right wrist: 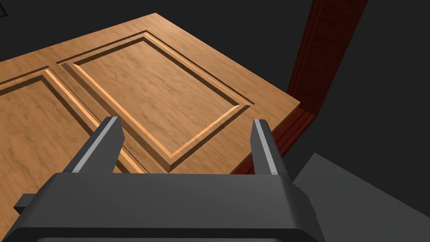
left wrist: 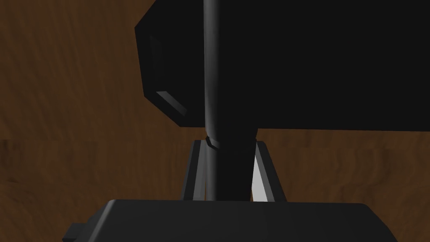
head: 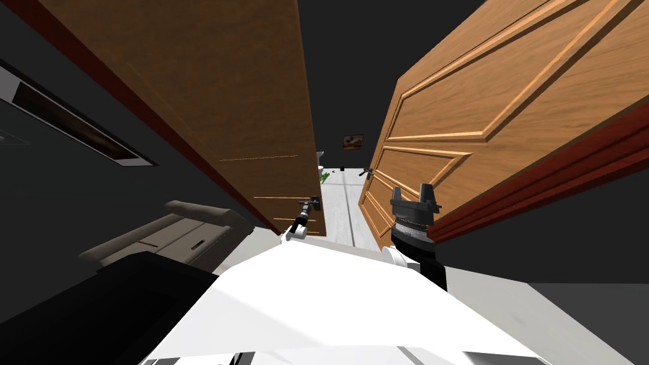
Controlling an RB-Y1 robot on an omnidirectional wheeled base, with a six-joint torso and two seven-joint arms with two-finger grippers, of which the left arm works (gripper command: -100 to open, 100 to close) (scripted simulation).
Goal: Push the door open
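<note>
L claw [left wrist: 229,143] clamps handle [left wrist: 212,84] (wrist cam), R claw [right wrist: 186,121] spread by door [right wrist: 159,92]

Dark grey walls [head: 57,190] stand left and right. Far ahead a pale grey floor [head: 345,209] runs toward a small framed picture [head: 353,141], a green plant [head: 324,178] at the floor's left edge. A grey couch [head: 184,228] sits near left, under a long light-rimmed wall panel [head: 76,123].

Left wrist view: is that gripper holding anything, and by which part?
Left gripper is shut on the dark door handle, gripping its slim bar. Right gripper holds nothing.
</note>
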